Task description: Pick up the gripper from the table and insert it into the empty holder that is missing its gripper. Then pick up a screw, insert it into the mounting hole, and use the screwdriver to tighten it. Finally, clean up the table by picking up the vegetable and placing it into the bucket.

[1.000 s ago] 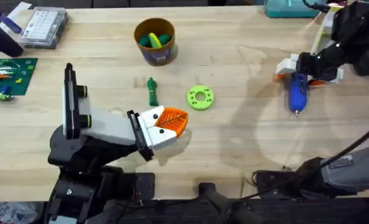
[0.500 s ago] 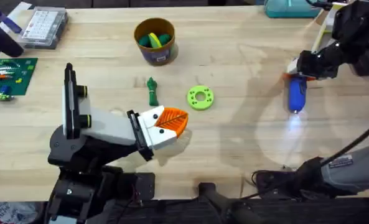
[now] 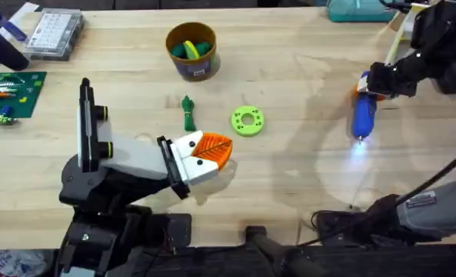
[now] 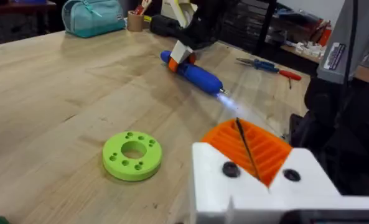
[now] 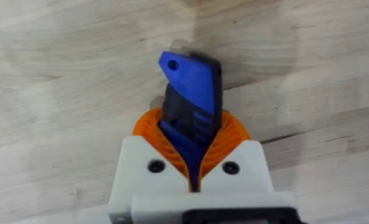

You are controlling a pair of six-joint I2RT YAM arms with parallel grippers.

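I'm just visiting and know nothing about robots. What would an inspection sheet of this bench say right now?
Surface: wooden table, lime ring in the middle.
Job's things: blue screwdriver with lit tip; dark green vegetable lying loose; bucket holding green and yellow pieces.
Clutter: lime ring, circuit board, parts box, teal pouch, pliers.
Grippers: right gripper shut on the screwdriver; left gripper shut, holding nothing.
Cables: black lead at the right.
Surroundings: shelving beyond the table.

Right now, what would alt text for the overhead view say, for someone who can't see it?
The right claw grips a blue screwdriver above the wooden table, its tip glowing. At lower left, a white holder carries an orange gripper; nearby lie a dark green vegetable, a lime ring and a bucket.
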